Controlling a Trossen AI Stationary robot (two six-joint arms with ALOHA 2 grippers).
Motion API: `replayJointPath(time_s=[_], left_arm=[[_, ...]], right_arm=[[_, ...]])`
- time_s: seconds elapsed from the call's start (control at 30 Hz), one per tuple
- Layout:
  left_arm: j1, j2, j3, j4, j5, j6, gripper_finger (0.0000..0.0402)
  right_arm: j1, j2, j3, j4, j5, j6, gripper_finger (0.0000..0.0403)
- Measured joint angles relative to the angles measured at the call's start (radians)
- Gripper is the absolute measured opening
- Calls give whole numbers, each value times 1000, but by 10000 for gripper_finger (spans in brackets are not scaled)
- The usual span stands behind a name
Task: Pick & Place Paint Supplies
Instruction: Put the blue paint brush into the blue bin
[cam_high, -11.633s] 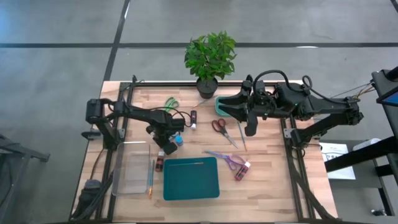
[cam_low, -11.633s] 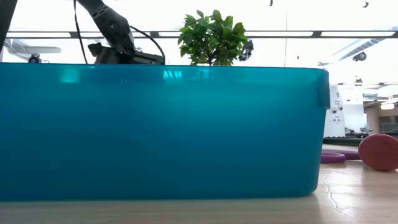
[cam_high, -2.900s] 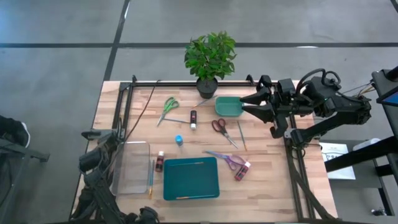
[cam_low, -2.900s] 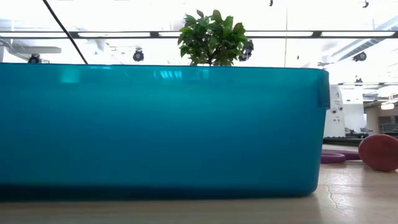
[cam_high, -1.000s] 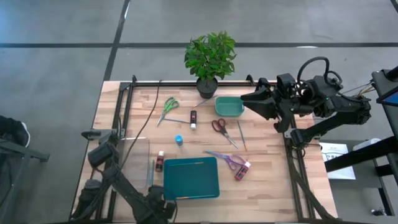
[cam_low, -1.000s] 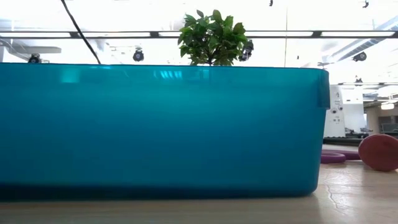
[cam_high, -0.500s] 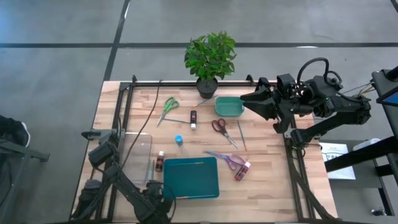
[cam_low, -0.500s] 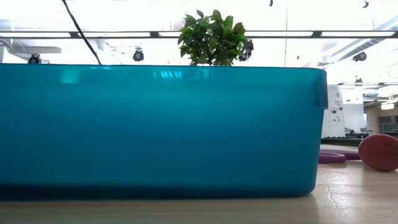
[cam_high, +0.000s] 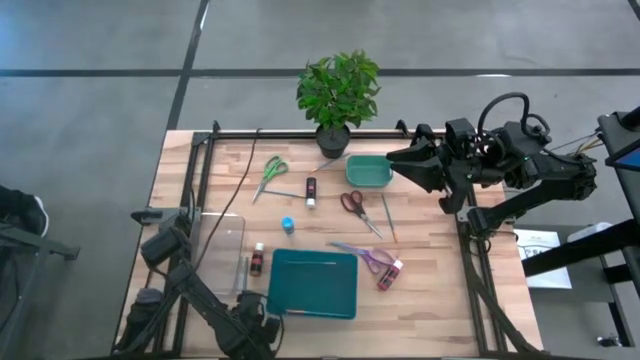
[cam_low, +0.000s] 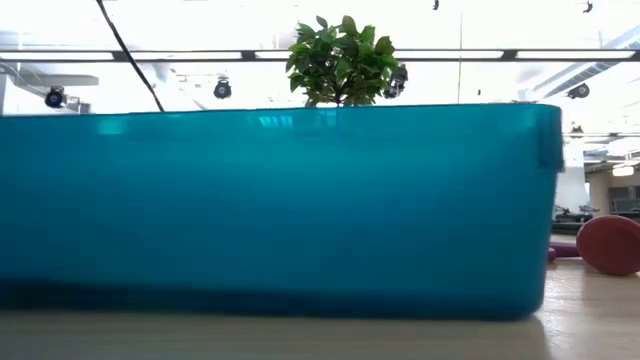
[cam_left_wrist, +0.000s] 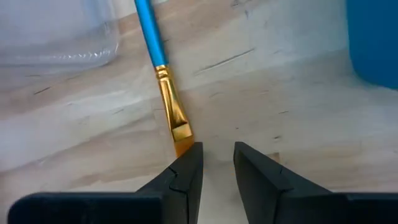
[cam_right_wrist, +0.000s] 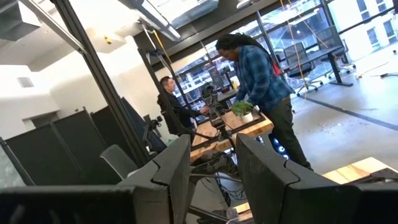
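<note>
A blue-handled brush (cam_left_wrist: 163, 79) with a gold collar and orange bristles is seen lying flat on the wooden tabletop (cam_high: 430, 280), its tip just ahead of the left pincer (cam_left_wrist: 217, 155), whose fingers (cam_left_wrist: 186, 171) stand slightly apart with nothing between them. In the left wrist view alone, the brush is shown beside a clear plastic tray (cam_left_wrist: 62, 37) and near the teal bin (cam_left_wrist: 376, 37). From above, the left pincer (cam_high: 250, 318) is placed low at the tabletop's near edge, by the bin's (cam_high: 313, 284) corner. Small white-capped paint bottles are scattered across the tabletop: a dark red one (cam_high: 257, 261) left of the bin, a blue one (cam_high: 288, 226), a black one (cam_high: 311, 190) and a pinkish one (cam_high: 389, 273). The right pincer (cam_high: 392, 158) is held high beyond a green dish (cam_high: 367, 171), its fingers parted and empty. In the low view, nearly everything is hidden by the bin's wall (cam_low: 280, 210); only a potted plant (cam_low: 342, 60) shows above it.
</note>
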Motion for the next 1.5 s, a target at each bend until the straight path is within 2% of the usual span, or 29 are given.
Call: replayJointPath(time_s=[0.17, 0.6, 1.0, 1.5], left_arm=[[-1, 7, 30, -86, -11, -7, 99], [-1, 1, 56, -103, 3, -10, 99], [-10, 0, 49, -128, 57, -10, 99], [-12, -10, -40, -4, 42, -5, 98]], right_arm=[[0, 0, 0, -5, 14, 1, 128], [0, 0, 0, -7, 18, 2, 128], [0, 0, 0, -10, 18, 0, 128], [0, 0, 0, -14, 18, 4, 128]])
